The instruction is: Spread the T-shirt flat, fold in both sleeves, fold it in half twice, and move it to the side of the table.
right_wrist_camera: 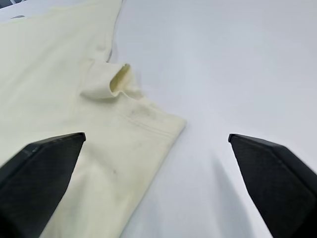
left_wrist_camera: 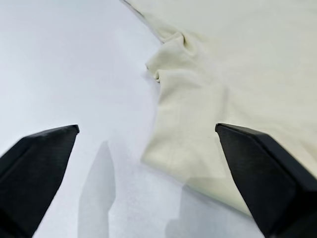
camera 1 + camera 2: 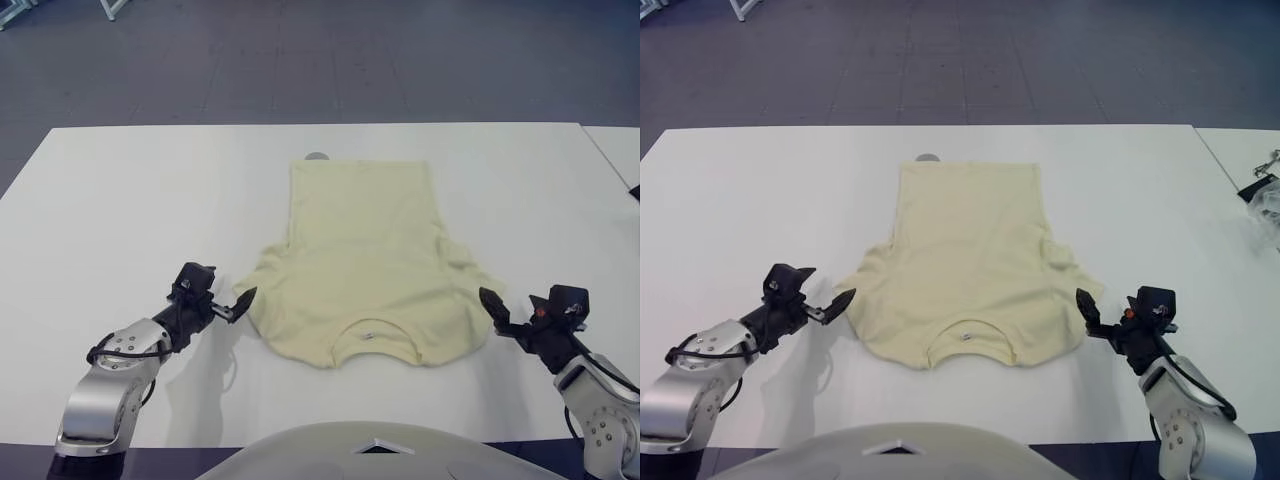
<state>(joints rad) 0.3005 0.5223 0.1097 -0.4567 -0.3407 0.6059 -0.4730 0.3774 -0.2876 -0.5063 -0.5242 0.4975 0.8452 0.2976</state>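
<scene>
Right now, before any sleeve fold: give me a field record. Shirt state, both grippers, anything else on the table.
T-shirt: pale yellow, body flat on the white table, collar toward the robot, hem far
left sleeve: out to the side, rumpled, not folded in
right sleeve: out to the side, rumpled, not folded in
left gripper: open, holds nothing, low beside left sleeve
right gripper: open, holds nothing, low beside right sleeve
other: small grey round thing at the far hem
</scene>
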